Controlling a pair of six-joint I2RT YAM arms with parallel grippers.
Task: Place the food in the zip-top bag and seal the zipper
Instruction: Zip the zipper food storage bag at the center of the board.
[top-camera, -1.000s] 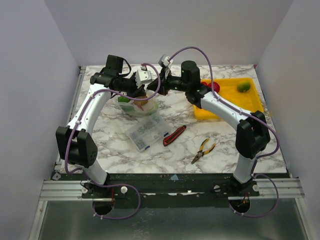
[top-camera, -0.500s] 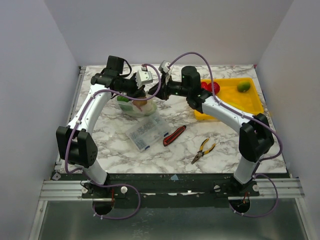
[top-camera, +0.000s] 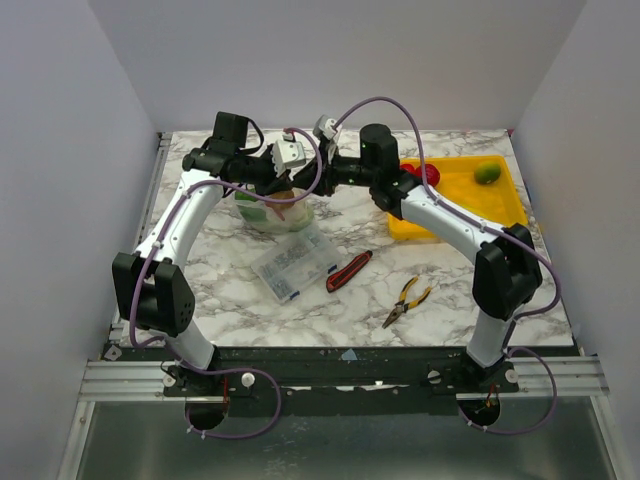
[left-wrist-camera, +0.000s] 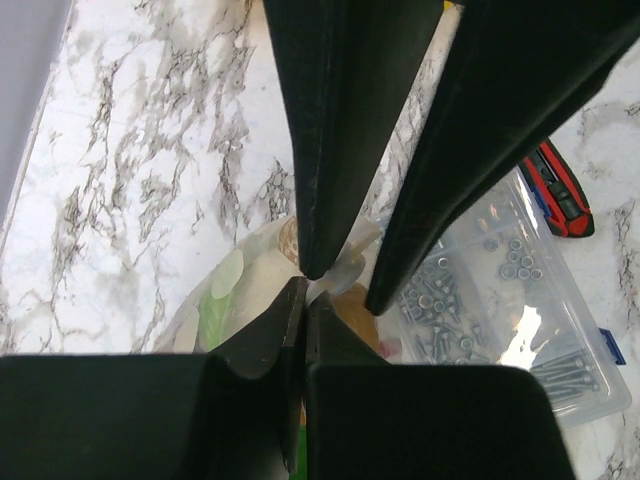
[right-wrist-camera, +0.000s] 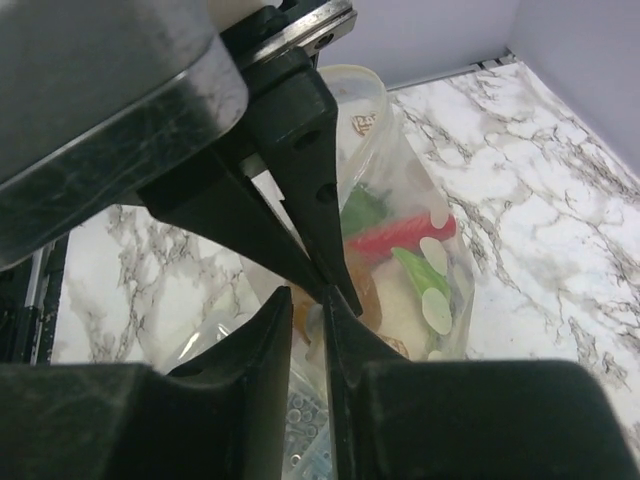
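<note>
The zip-top bag (top-camera: 268, 212) stands at the back left of the table with several food pieces inside: red (right-wrist-camera: 400, 236), green (right-wrist-camera: 421, 280) and white cauliflower (right-wrist-camera: 405, 318). My left gripper (top-camera: 284, 182) is shut on the bag's top rim (left-wrist-camera: 340, 268); its closed tips also show in the right wrist view (right-wrist-camera: 335, 283). My right gripper (top-camera: 304, 180) meets it from the right, its jaws a narrow gap apart around the same rim (right-wrist-camera: 308, 312). A green piece (top-camera: 487, 172) and red pieces (top-camera: 420, 173) lie in the yellow tray (top-camera: 462, 205).
A clear compartment box (top-camera: 295, 263) of screws lies just in front of the bag. A red and black utility knife (top-camera: 348, 270) and pliers (top-camera: 407, 300) lie further to the right. The yellow tray sits at the back right.
My right gripper has moved only slightly at the bag's top, beside my left gripper. The left gripper has kept its hold on the bag.
</note>
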